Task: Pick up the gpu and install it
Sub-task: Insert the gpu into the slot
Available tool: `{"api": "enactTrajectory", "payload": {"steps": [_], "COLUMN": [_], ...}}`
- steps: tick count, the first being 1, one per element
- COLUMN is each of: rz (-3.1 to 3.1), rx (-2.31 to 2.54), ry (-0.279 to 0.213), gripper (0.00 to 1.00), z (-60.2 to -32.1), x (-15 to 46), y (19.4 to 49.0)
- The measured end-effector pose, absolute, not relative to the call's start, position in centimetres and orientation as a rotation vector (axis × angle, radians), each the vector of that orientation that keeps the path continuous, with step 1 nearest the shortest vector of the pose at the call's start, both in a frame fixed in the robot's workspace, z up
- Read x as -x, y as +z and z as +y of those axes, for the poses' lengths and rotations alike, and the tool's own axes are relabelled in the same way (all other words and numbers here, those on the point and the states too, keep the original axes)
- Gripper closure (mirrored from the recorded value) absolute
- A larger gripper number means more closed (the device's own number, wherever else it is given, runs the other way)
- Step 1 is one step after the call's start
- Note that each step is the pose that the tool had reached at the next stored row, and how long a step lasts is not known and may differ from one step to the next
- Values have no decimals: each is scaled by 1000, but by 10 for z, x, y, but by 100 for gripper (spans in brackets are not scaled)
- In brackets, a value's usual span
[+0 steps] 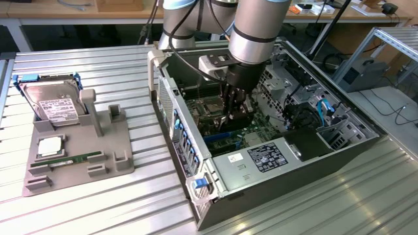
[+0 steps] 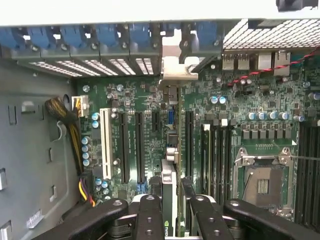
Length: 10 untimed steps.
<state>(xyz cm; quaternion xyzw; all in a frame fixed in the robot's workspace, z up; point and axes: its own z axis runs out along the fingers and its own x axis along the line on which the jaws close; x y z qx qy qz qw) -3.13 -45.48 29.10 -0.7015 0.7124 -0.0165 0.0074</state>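
Wrist view: my gripper (image 2: pixel 170 212) is partly closed, fingers (image 2: pixel 150 215) clamped on either side of the gpu (image 2: pixel 170 200), which I see edge-on, standing upright between them. Its silver bracket (image 2: pixel 177 67) points toward the rear slot openings of the computer case (image 2: pixel 40 150). The card hangs over the motherboard (image 2: pixel 235 100), lined up along the row of black expansion slots (image 2: pixel 189 145), a few slots to the right of the white slot (image 2: pixel 105 145); can't tell whether the edge connector has met a slot.

Exterior view: gripper (image 1: pixel 234 110) is down inside the open case (image 1: pixel 287 161), gpu (image 1: pixel 225 121) low over the board. The parts tray (image 1: pixel 78 161) to the exterior view's left holds the hard drive (image 1: pixel 56 105) and the memory stick (image 1: pixel 68 160).

To do this seating well, my call: keep the card vertical and parallel to the slot, get the bracket tab into the rear gap, then press straight down evenly. Any tilt would jam one end. Stay clear of the CPU socket (image 2: pixel 265 182) and the yellow cable bundle (image 2: pixel 67 112).
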Motion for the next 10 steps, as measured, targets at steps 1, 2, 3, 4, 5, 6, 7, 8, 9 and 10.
{"api": "enactTrajectory", "payload": {"steps": [1,2,3,4,5,6,7,8,9,10], "rz": [2229,2230,2230,2230,2231,2230,2230,2231,2230,2231], "rx": [2192,2191,2191,2190,2190,2190,2190,2190,2190,2190], "ry": [-52,-52,-52,-52,-52,-52,-52,-52,-52,-52], "gripper": [74,74,74,74,74,74,74,74,74,74], "z": [-455,-455,-455,-455,-455,-455,-455,-455,-455,-455], "x": [35,37,40,42,44,45,46,46,46,47], "y": [291,290,290,290,289,289,289,289,288,288]}}
